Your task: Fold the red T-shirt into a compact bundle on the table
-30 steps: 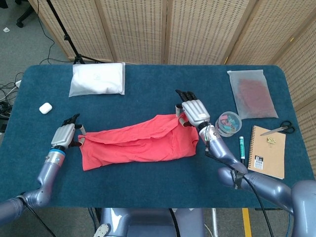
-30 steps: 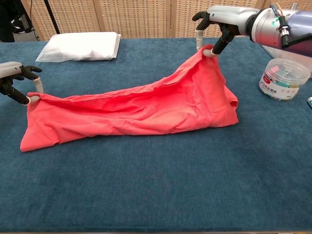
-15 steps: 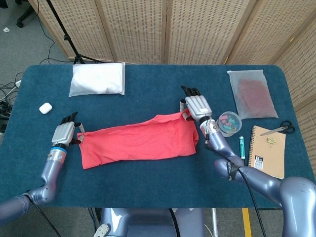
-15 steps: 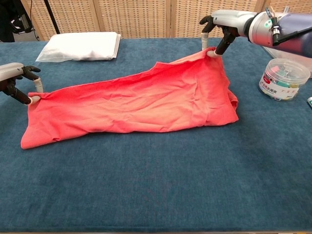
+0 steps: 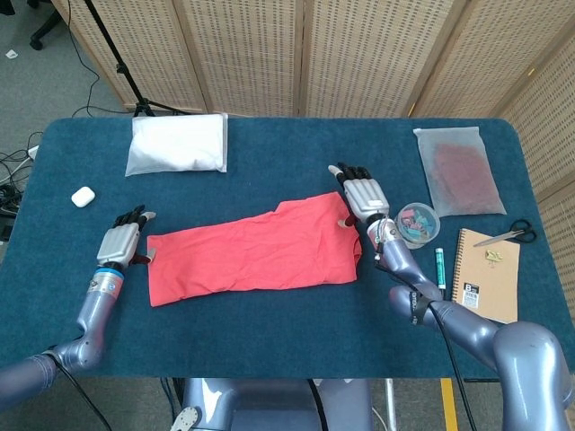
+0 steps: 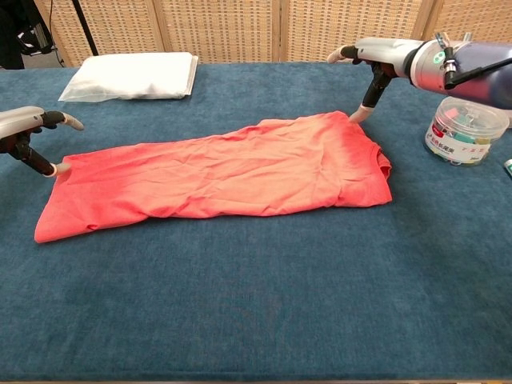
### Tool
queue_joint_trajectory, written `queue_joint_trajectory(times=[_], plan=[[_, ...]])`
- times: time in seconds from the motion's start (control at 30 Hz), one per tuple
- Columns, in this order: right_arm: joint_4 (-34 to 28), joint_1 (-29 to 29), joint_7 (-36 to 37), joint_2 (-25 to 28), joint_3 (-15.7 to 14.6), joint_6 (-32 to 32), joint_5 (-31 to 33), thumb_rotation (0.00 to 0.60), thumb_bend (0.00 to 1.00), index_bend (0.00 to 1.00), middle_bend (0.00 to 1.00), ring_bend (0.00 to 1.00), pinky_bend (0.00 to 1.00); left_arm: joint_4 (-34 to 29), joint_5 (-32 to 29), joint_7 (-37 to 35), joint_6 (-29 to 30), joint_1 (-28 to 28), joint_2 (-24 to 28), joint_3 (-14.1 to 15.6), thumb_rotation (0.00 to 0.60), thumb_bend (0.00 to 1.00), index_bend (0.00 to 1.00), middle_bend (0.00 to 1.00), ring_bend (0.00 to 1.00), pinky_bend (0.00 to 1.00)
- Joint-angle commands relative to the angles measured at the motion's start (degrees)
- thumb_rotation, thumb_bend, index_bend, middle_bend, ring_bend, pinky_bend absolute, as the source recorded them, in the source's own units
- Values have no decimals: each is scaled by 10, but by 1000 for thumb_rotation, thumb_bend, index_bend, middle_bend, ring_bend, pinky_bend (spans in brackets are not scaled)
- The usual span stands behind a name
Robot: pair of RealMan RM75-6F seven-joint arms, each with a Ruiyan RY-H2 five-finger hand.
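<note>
Red T-shirt (image 6: 232, 172) lies flat on the blue table (image 6: 256, 304) (folded long); left hand (image 6: 28, 128) and right hand (image 6: 376, 60), fingers spread, touch its ends.

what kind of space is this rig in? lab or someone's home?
Likely a lab or staged data-collection room: a blue carpet-covered table fenced by folding woven screens, a black tripod stand behind, loose cables on grey floor.

T-shirt (image 5: 252, 250) flat mid-table, left hand (image 5: 118, 242) and right hand (image 5: 367, 195) at its ends
</note>
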Motion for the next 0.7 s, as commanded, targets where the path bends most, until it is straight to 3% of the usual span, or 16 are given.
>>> queue_joint_trajectory(times=[0.03,0.17,0.3,0.53,0.7], plan=[[1,-4,2,-1,-1,17,-10,600,40,0,0,0,0,-4,14,-15,4,4,3,-2,600,377,0,0,0,0],[-32,-15,12,16,3,46,-27,600,40,0,0,0,0,-17,36,-33,13,10,12,-3,600,376,0,0,0,0],[-106,-44,16,60,-7,92,-65,600,38,0,0,0,0,-42,70,-53,27,19,33,1,600,376,0,0,0,0],[-241,-119,27,150,-51,170,-133,600,36,0,0,0,0,-91,140,-89,47,38,84,19,600,376,0,0,0,0],[-297,-168,47,197,-84,214,-175,600,29,0,0,0,0,-110,179,-106,54,47,110,36,600,377,0,0,0,0]])
